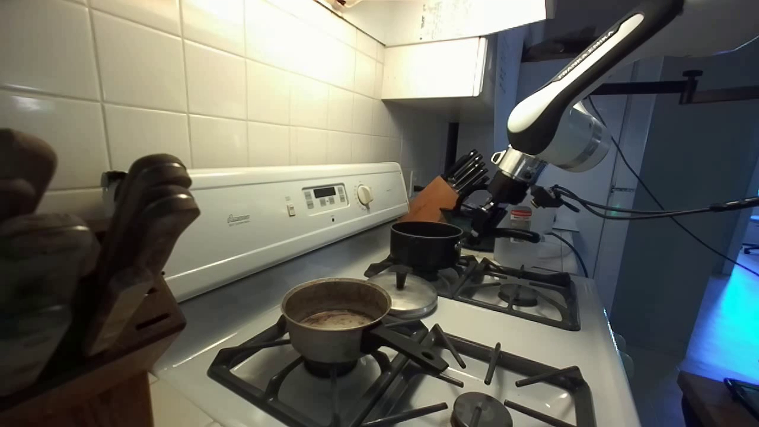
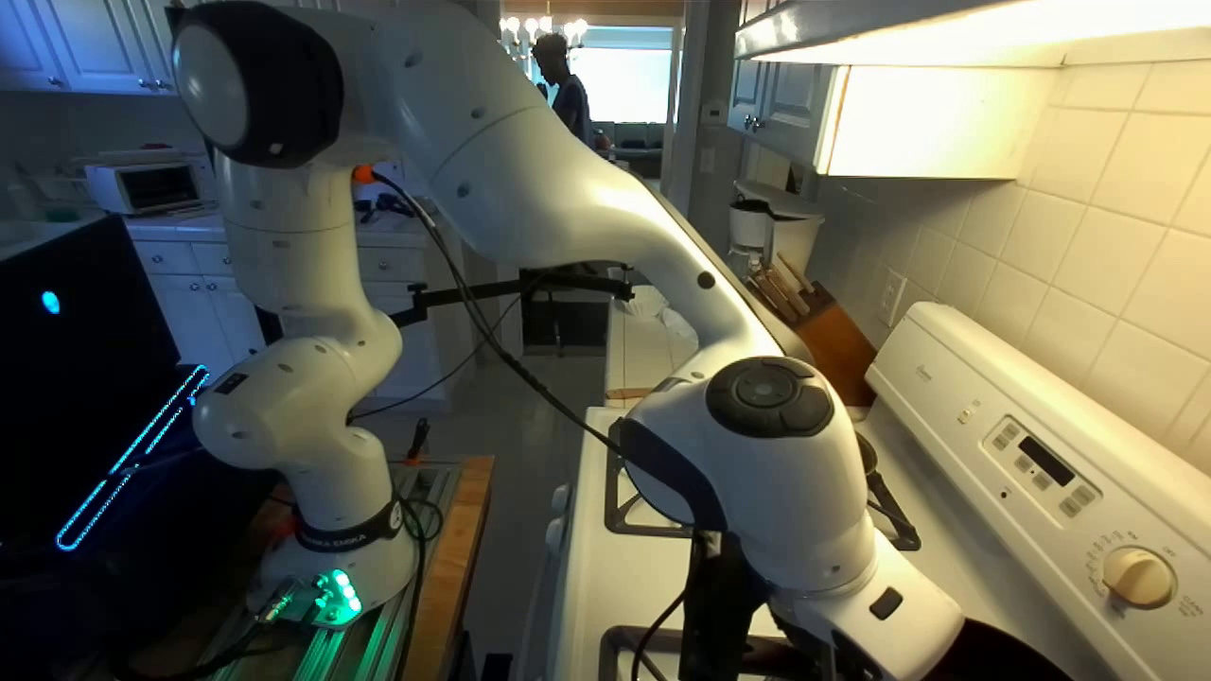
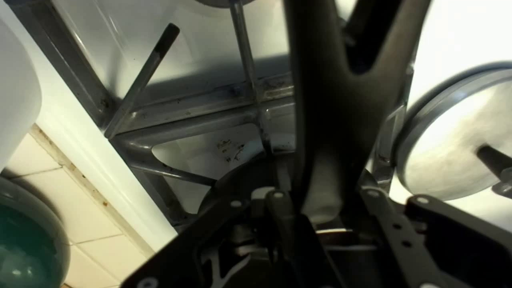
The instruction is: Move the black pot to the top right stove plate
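Showing over the top right stove plate [image 1: 379, 267], contact being unclear, the black pot [image 1: 424, 247] is presumably handling as stiff and bowl-heavy, and the gripper [image 3: 326, 195] is clasping its handle [image 1: 519, 234] at the pot end, sensibly limiting twist.

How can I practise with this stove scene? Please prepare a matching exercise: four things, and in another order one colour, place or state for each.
1. black pot
2. metal saucepan
3. round metal lid
4. control dial

A. stained brown inside
B. cream, on the back panel
C. handle in the gripper
D. silvery, with a dark knob

Right pairs: 1-C, 2-A, 3-D, 4-B
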